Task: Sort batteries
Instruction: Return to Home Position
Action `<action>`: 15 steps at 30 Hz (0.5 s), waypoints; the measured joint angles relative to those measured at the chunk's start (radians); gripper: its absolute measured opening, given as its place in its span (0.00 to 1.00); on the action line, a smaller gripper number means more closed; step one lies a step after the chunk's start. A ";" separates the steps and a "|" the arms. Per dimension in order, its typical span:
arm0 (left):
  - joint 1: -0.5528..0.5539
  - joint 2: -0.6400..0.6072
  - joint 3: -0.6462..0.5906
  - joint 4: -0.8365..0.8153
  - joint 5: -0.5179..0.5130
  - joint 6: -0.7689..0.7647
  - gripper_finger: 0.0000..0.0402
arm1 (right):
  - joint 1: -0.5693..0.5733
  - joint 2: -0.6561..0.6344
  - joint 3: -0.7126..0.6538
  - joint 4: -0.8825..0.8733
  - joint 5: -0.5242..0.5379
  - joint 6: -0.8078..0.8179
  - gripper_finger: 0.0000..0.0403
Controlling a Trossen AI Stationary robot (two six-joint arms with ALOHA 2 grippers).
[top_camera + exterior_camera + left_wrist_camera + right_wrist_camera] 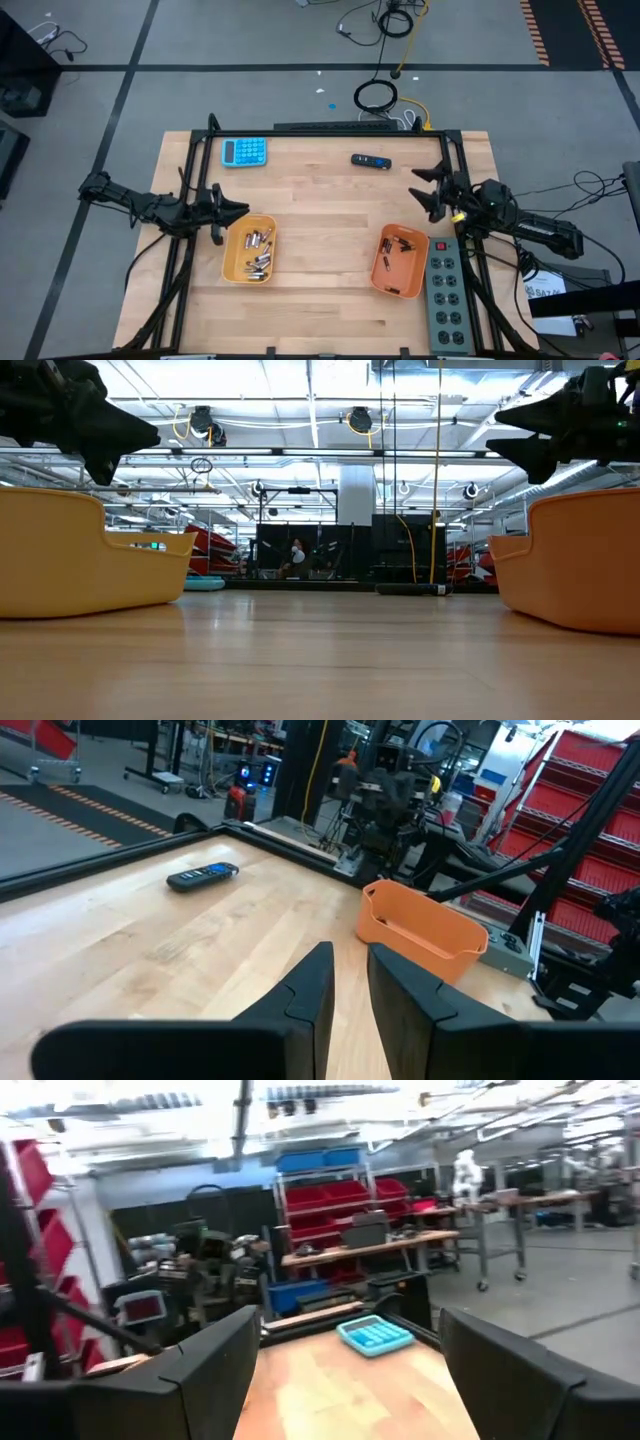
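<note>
At four o'clock from the left gripper (238,210), jaws narrow and empty, batteries (258,252) fill the near tray (229,262); right gripper (424,188) gapes wide

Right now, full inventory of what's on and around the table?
left tray: one, orange, table's left side, by the left arm.
right tray: one, orange, table's right side, by the right arm.
batteries in left tray: a pile, silvery; exact count unclear.
batteries in right tray: a few, small and dark; count unclear.
calculator: one, light blue, far left corner of the table.
black gadget: one, black with a blue end, far side, right of centre.
power strip: one, grey-green, right edge beside the right tray.
left hand: one, dark, narrow gap between fingers, nothing held, above the far rim of the left tray.
right hand: one, dark, open, empty, beyond the right tray.
</note>
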 joint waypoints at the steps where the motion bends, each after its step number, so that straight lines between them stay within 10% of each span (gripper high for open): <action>1: 0.000 0.000 0.000 0.000 0.000 0.000 0.19 | 0.000 0.000 0.000 0.000 -0.016 -0.003 0.74; 15: 0.000 0.000 0.000 0.000 0.000 0.000 0.19 | 0.000 -0.001 0.000 -0.002 -0.257 -0.039 0.74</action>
